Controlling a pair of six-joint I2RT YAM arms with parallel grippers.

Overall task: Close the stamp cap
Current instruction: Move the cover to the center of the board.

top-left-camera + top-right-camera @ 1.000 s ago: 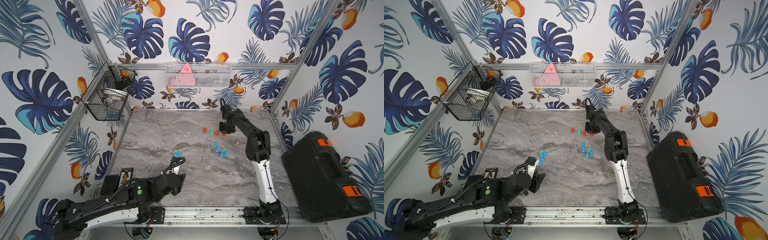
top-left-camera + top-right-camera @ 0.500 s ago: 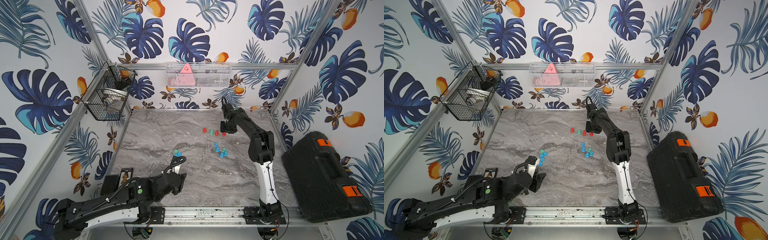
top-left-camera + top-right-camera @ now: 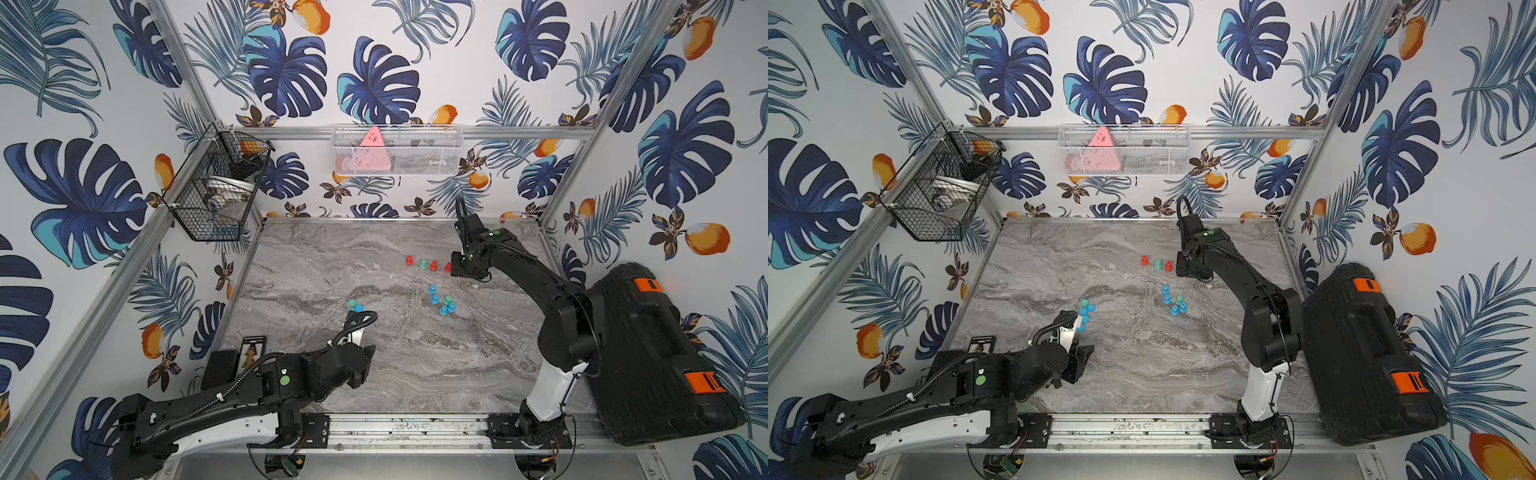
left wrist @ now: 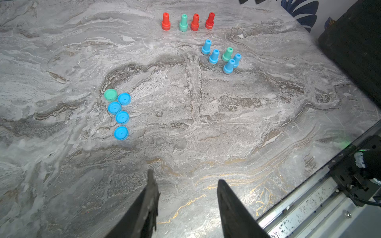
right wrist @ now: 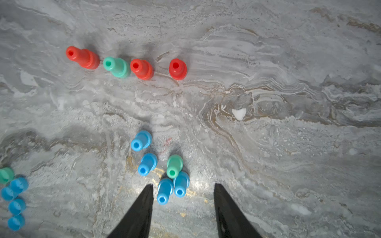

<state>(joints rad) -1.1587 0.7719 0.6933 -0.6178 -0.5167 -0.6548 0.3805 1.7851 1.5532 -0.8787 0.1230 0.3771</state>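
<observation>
Stamp caps (image 4: 122,117) on marble tabletop (image 4: 226,127), leafy walls (image 3: 478,62)

End-of-row red plastic stamp (image 3: 447,268) is mostly hidden behind the black right arm (image 3: 519,259), and the round green cap (image 5: 5,175) gets edge-clipped.

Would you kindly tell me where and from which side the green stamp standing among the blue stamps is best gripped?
Grip the green stamp by its narrow upper stem, coming straight down from above. It stands upright on its wider base, and blue stamps crowd that base closely, so a low sideways approach would likely knock them. The stem stands clear on top.
</observation>
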